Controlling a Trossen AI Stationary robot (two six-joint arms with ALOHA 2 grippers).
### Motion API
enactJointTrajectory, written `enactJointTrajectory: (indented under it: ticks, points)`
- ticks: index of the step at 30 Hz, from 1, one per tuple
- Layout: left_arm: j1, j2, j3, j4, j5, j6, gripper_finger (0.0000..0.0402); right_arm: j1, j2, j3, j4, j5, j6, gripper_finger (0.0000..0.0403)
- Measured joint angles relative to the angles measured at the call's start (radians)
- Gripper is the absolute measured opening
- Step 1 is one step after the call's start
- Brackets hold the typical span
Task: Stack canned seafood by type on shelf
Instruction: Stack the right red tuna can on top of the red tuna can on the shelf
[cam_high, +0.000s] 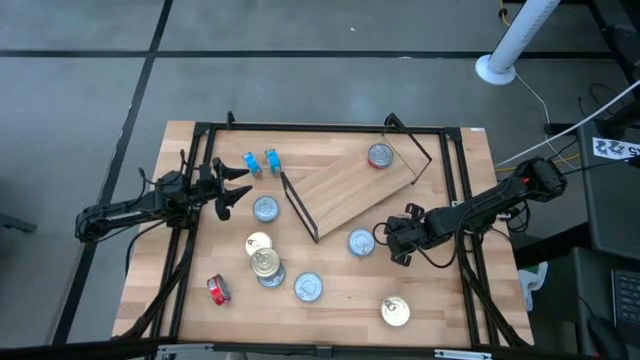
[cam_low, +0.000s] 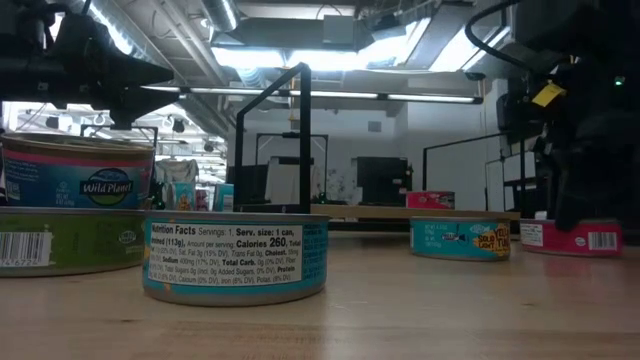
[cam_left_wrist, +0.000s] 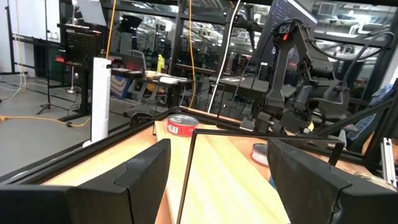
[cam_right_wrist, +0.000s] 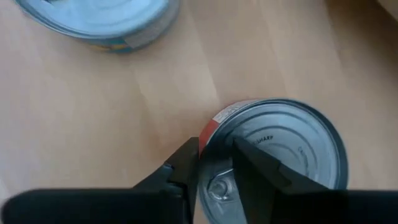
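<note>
1. Your right pincer (cam_right_wrist: 216, 149) is closed down to a narrow gap across the rim of a red-sided tin (cam_right_wrist: 292, 143). One finger sits against the outside of the wall and the other on the silver lid beside the pull tab.
2. That tin stands flat on the tabletop (cam_high: 440, 300), just off the near right corner of the shelf (cam_high: 345, 190). From above, your right arm hides most of it.
3. Just beside this pincer, toward the middle of the tabletop, a blue-sided tin (cam_high: 361, 242) lies flat and apart from the held one.
4. Your left pincer (cam_high: 240, 185) hangs above the tabletop at the shelf's left end. Its fingers are spread wide with nothing between them.
5. Near that pincer, a silver-lidded tin (cam_high: 265, 208) rests flat, close to the shelf's left wire frame (cam_high: 300, 208).
6. The shelf lies skewed on the tabletop, its board running diagonally between the two arms. A single tin (cam_high: 380, 155) sits on the board near its far right end.
7. Most of your other tins are scattered on the nearer half of the tabletop.
   - A gold-lidded tin (cam_high: 258, 243) lies beside what looks like a two-tin stack (cam_high: 266, 266).
   - Another blue tin (cam_high: 308, 288) lies further toward the near edge.
   - A gold tin (cam_high: 395, 311) sits near the front right.
   - A red tin (cam_high: 218, 290) is tipped on its edge at the front left.
</note>
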Motion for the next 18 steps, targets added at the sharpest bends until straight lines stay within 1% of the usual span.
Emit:
enactJointTrajectory:
  ticks: [5, 10, 18]
  points:
    - [0.0, 0.0, 0.0, 0.0, 0.0, 0.0, 0.0263, 0.0, 0.001, -0.001, -0.03, 0.022, -0.028, 0.0044]
    - [0.0, 0.0, 0.0, 0.0, 0.0, 0.0, 0.0263, 0.0, 0.0, -0.001, -0.043, 0.024, -0.03, 0.0008]
    - [0.0, 0.0, 0.0, 0.0, 0.0, 0.0, 0.0263, 0.0, 0.0, -0.001, -0.043, 0.022, -0.03, 0.0002]
